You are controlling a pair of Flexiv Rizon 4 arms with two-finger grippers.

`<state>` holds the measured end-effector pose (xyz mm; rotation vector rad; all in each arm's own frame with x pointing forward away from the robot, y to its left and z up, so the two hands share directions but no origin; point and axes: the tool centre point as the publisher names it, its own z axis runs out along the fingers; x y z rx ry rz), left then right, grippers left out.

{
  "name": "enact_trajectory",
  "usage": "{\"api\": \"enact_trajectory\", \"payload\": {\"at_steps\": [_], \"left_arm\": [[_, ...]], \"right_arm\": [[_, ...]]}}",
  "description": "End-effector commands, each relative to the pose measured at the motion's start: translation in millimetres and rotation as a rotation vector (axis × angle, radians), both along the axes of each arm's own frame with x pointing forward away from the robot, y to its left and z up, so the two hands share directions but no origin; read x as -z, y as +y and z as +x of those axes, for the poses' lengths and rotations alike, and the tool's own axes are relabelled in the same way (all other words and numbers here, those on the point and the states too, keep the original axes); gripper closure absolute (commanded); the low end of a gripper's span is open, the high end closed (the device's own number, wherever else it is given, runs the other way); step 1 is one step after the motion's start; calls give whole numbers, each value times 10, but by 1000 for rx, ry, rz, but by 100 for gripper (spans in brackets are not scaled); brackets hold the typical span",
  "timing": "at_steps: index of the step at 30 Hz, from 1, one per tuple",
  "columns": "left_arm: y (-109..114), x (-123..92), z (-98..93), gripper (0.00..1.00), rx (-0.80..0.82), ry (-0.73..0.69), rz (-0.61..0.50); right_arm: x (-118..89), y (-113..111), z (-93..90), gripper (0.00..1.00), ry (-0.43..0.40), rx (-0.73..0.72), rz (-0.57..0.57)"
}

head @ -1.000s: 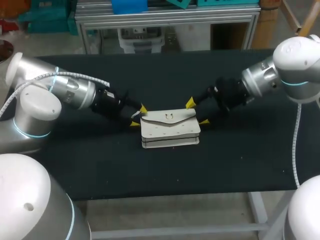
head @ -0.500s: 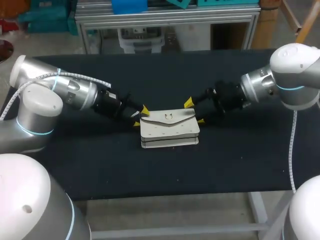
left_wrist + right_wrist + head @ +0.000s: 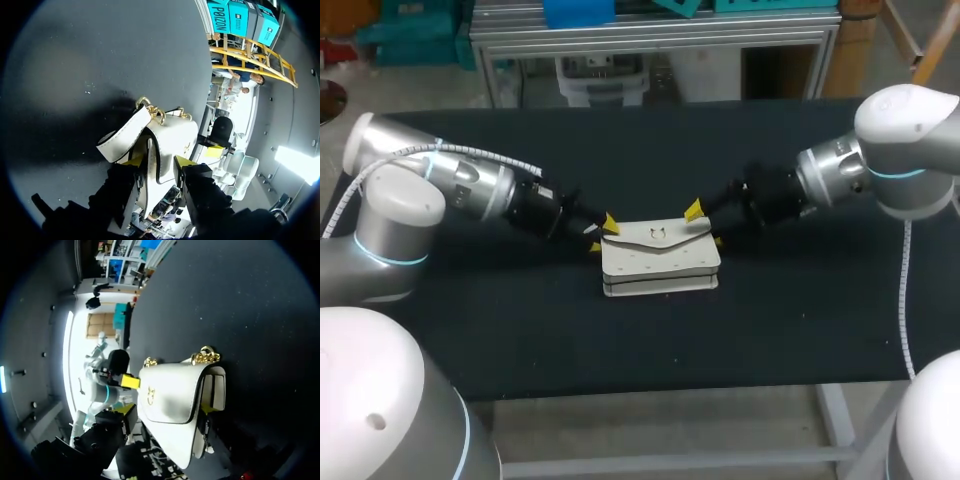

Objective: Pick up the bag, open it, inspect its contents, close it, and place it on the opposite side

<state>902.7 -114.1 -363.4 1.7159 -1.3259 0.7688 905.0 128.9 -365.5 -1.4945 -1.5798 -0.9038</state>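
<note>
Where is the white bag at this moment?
In the head view the white bag lies near the middle of the black table, with the left gripper at its left end and the right gripper at its right end.

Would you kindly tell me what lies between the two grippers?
The white bag lies between left gripper and right gripper, per the head view.

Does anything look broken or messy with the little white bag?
Nothing broken or spilled. The white bag lies flat on the table, flap shut; only its strap loops out loosely at one end.
</note>
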Motion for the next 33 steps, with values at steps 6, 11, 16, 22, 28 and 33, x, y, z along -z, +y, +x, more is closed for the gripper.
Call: {"api": "enact_trajectory", "payload": {"at_steps": [6,11,16,22,28,33], "left_arm": [[-40,140,47,100,18,6,-22],[-55,167,42,100,24,10,-24],[-39,128,1,100,19,-12,-19],[-29,81,-18,88,18,-25,-18],[-99,76,-9,100,44,-26,-31],[-192,124,17,100,57,-6,-49]], "right_arm": [[239,24,-9,100,26,2,7],[237,-35,10,100,8,24,9],[177,-127,32,62,-11,68,5],[111,-147,66,53,-39,79,-2],[87,-91,122,100,-62,72,9],[107,-45,135,100,-88,53,6]]}}
